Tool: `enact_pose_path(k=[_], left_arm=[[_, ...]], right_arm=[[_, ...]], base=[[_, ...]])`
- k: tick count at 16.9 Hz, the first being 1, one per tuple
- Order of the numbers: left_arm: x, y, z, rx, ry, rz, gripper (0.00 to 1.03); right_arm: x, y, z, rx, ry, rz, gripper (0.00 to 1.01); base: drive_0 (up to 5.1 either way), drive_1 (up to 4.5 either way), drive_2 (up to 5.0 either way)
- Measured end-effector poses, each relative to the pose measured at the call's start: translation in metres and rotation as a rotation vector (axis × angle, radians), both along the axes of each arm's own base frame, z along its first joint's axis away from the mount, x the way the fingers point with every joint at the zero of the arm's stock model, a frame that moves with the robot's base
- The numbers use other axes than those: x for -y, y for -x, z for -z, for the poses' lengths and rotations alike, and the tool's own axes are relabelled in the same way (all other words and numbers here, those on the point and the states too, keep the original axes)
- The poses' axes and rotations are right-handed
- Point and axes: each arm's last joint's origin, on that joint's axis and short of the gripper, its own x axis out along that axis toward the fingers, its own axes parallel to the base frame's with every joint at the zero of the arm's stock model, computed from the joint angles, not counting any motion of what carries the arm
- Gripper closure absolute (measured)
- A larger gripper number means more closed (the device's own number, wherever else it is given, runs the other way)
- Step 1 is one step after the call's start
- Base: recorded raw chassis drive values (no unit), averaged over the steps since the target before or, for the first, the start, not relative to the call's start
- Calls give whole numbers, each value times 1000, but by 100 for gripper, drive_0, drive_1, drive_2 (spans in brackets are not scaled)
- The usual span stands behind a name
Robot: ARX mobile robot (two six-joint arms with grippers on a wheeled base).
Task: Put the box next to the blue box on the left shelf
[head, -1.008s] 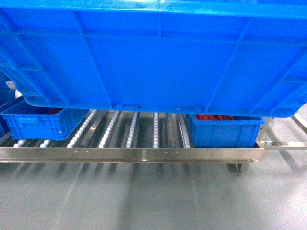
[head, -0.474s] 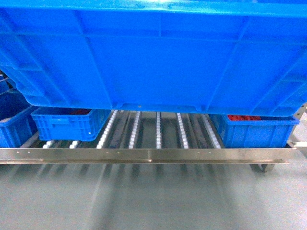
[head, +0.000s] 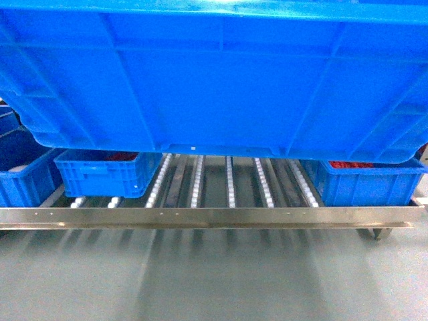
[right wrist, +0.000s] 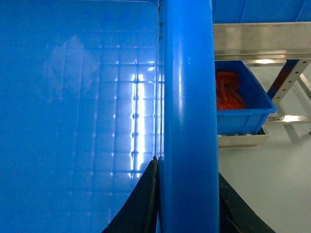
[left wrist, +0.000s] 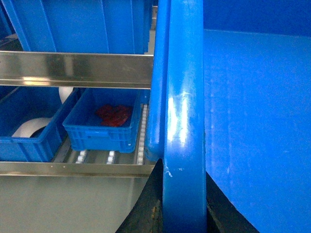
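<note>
Item: box (head: 221, 80). Large bright-blue crate with ribbed walls and a thick rim. Carried off the ground between both arms, it fills the upper half of the head view, near side toward the camera, base above the front rail of the left shelf (head: 200, 215).

Left gripper (left wrist: 182, 206): dark jaws straddle the box's left rim, one either side, clamped on it. Right gripper (right wrist: 187, 206): same hold on the right rim, jaws closed onto the wall.

Left shelf: low silver rack with rows of white rollers (head: 229, 182) running near to far. An upper steel rail (left wrist: 73, 68) crosses above it in the left wrist view.

On the shelf, left: small crate with red contents (head: 107, 172), and a further blue crate (head: 23, 177) at the far left edge holding something white. On the shelf, right: another small crate with red contents (head: 368, 180). Between the two small crates lies an open stretch of rollers.

Step in hand, as judged: transport, with the box aligned roughly before the open stretch and not yet set down.

Next move calls for: carrying the box forward over the front rail, keeping it level and under the upper rail, lowering it onto the rollers beside a small crate without striking either neighbour, then releasing both rims together.
</note>
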Motion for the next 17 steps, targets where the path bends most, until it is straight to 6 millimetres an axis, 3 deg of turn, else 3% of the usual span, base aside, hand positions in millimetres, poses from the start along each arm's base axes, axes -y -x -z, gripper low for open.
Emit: enact_pose_path(k=[17], left_arm=[[0,0,0,0,0,0,95]], right_arm=[[0,0,0,1,0,1,81]], base=[[0,0,0]])
